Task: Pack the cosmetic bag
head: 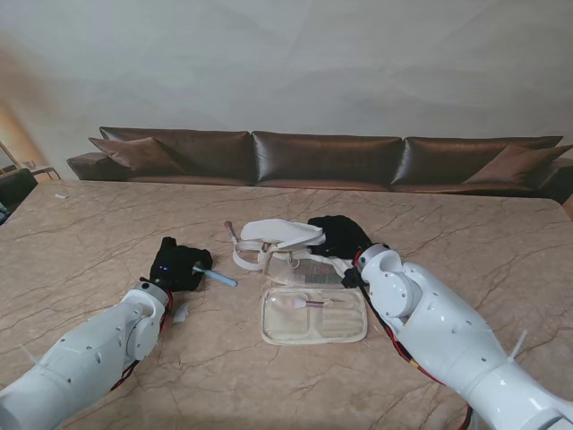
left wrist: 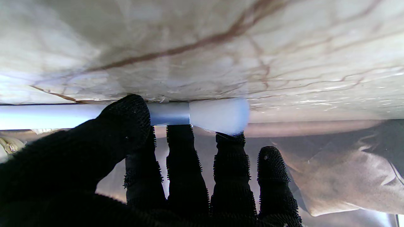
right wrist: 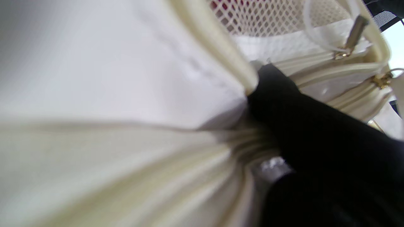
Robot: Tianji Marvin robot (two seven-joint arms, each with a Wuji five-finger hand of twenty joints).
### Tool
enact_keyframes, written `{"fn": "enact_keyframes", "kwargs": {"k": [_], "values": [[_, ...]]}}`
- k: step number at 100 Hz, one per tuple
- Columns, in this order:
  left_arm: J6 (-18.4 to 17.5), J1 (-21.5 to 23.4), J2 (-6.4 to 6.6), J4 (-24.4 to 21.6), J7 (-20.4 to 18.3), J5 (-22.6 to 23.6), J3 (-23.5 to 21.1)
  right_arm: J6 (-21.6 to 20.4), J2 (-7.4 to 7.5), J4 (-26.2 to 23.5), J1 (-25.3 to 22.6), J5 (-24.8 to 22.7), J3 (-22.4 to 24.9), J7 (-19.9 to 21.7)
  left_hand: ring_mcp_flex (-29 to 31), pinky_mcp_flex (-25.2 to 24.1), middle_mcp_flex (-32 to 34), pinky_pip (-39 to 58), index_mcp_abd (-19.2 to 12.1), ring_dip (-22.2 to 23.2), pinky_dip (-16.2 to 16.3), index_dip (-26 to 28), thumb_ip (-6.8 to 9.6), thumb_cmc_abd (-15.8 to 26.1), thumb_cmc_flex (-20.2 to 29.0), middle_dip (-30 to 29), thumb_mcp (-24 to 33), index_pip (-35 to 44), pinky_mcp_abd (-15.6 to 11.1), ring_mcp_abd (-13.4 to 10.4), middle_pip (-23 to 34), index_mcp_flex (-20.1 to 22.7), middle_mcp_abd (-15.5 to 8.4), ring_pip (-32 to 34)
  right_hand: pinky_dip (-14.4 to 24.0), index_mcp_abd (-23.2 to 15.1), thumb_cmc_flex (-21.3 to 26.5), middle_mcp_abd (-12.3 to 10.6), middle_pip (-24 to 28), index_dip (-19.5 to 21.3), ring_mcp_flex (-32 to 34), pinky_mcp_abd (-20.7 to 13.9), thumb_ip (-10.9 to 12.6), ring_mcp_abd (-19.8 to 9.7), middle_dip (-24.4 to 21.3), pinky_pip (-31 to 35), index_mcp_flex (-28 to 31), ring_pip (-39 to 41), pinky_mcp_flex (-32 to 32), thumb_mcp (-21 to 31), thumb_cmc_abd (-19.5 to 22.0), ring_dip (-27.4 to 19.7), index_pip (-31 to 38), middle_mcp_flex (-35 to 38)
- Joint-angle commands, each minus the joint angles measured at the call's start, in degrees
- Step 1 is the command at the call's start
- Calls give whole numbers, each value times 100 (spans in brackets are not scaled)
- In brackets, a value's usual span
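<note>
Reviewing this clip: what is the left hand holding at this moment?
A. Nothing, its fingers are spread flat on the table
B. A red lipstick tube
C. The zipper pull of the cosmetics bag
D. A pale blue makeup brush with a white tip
D. The left hand has thumb and fingers closed around the pale blue makeup brush, whose handle sticks out toward the cosmetics bag in the stand view.

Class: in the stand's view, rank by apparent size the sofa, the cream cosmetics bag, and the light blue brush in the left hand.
1. Sofa, despite being farthest away.
2. Cosmetics bag, lying open.
3. Brush, partly hidden by the left hand.
</note>
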Motion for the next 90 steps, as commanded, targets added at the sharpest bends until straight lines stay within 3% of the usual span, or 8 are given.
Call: {"fn": "enact_keyframes", "kwargs": {"k": [1, 13, 30, 63, 69, 79, 90], "values": [[18, 340, -63, 347, -167, 5, 170, -25, -66, -44, -13, 21, -32, 4, 102, -150, 1181, 63, 369, 195, 1, -165, -573, -737, 42, 1100, -441, -671, 56, -67, 1318, 499, -372, 279, 94, -721, 448, -60, 204, -11, 619, -102, 94, -243, 18, 628, 280, 483, 302, 332, 571, 65, 519, 232], [17, 386, -55, 289, -221, 2, 112, -27, -69, -36, -2, 16, -39, -5, -91, -220, 636, -9, 402, 175, 5, 4, -553, -784, -391, 605, -149, -834, 73, -25, 2001, 557, -359, 251, 92, -719, 450, -59, 202, -8, 619, -102, 93, -237, 17, 628, 283, 484, 301, 337, 572, 64, 521, 229], [-38, 394, -42, 276, -268, 3, 108, -38, -80, -15, 17, 24, -59, -25, -372, -331, -9, -118, 334, 78, 18, 92, -580, -840, -564, -502, -226, -566, 79, 21, 2220, 597, -205, 125, 91, -704, 445, -60, 202, -10, 619, -95, 90, -234, 17, 636, 282, 488, 294, 343, 567, 63, 519, 230], [-71, 650, 55, -138, -524, 146, -335, -20, -80, -37, 7, 45, -52, -7, -543, -410, -263, -212, 336, -25, 19, 55, -616, -797, -638, -835, -283, -481, 66, 39, 2050, 658, -102, 10, 89, -704, 442, -57, 206, -11, 626, -95, 87, -235, 15, 660, 295, 520, 319, 351, 558, 71, 522, 238], [-51, 668, 60, -168, -520, 171, -355, -21, -82, -33, 10, 49, -57, -9, -502, -402, -237, -204, 86, -35, 41, 207, -688, -856, -467, -875, -448, -104, 54, 25, 2102, 612, -134, 36, 88, -700, 441, -50, 206, -12, 625, -97, 87, -240, 14, 663, 297, 527, 325, 355, 557, 73, 522, 241], [-45, 660, 41, -143, -479, 153, -334, -20, -86, -29, 16, 61, -70, -4, -490, -393, -233, -187, -154, -43, 75, 399, -669, -860, -234, -888, -537, 338, 33, 10, 2148, 529, -152, 58, 84, -699, 439, -47, 205, -13, 623, -98, 86, -243, 12, 666, 295, 534, 332, 355, 558, 73, 519, 240], [-83, 633, -23, -57, -411, 37, -273, -30, -93, -11, 24, 64, -89, -16, -511, -397, -257, -177, -174, -52, 84, 473, -644, -819, -185, -898, -618, 466, 22, 14, 2148, 450, -142, 60, 79, -713, 438, -50, 206, -11, 623, -103, 86, -242, 10, 669, 294, 540, 336, 355, 561, 72, 519, 244]]}}
